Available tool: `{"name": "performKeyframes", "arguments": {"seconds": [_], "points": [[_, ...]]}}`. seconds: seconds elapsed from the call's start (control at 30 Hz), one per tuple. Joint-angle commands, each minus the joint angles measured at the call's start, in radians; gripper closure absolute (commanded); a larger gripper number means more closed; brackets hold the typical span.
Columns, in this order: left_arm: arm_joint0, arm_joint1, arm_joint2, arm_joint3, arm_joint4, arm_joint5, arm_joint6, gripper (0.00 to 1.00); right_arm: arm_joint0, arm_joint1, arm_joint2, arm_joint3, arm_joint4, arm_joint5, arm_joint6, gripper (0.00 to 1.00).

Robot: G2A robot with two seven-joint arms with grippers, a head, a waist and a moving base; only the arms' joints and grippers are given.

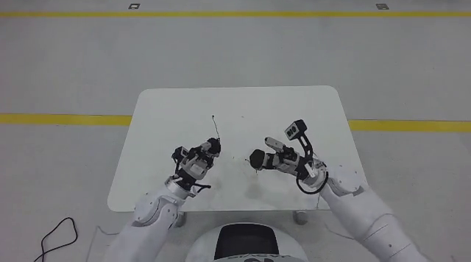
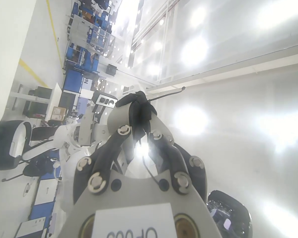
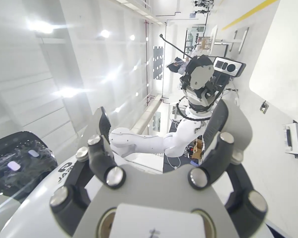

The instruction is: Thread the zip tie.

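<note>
Your left claw (image 1: 212,147) is pinched tight on the zip tie (image 1: 215,128), gripping it by one end above the middle of the table (image 1: 309,115). From those fingertips the tie's long axis runs out toward 12 o'clock in the top view, thin and nearly straight. Its free tip carries a small knob, probably the head. Your right claw (image 1: 254,160) sits at 3 o'clock from the left one, near but apart, spread wide with nothing between its fingers (image 3: 104,125). From it the tie's free end lies at about 11 o'clock. Nothing stands between them. The tie is thin, so line up carefully.
</note>
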Motion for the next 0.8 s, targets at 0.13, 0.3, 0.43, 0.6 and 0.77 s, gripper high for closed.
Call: {"name": "performKeyframes", "arguments": {"seconds": [0.13, 0.3, 0.43, 0.6, 0.77], "points": [[0.000, 0.000, 0.000, 0.000, 0.003, 0.000, 0.000, 1.00, 0.000, 0.000, 0.000, 0.000, 0.000, 0.000, -0.001, 0.00], [-0.005, -0.004, 0.011, 0.001, -0.060, 0.011, -0.001, 1.00, -0.004, -0.003, 0.000, 0.009, 0.033, 0.019, -0.006, 0.00], [-0.007, -0.008, 0.019, 0.010, -0.163, 0.042, -0.056, 1.00, -0.002, -0.012, 0.000, 0.059, 0.196, 0.029, 0.088, 0.00], [-0.019, -0.012, 0.026, 0.031, -0.224, 0.061, -0.098, 1.00, 0.023, -0.026, -0.016, 0.140, 0.296, 0.036, 0.199, 0.00], [-0.029, -0.016, 0.044, 0.041, -0.244, 0.066, -0.113, 1.00, 0.049, -0.044, -0.045, 0.203, 0.323, 0.037, 0.241, 0.00]]}}
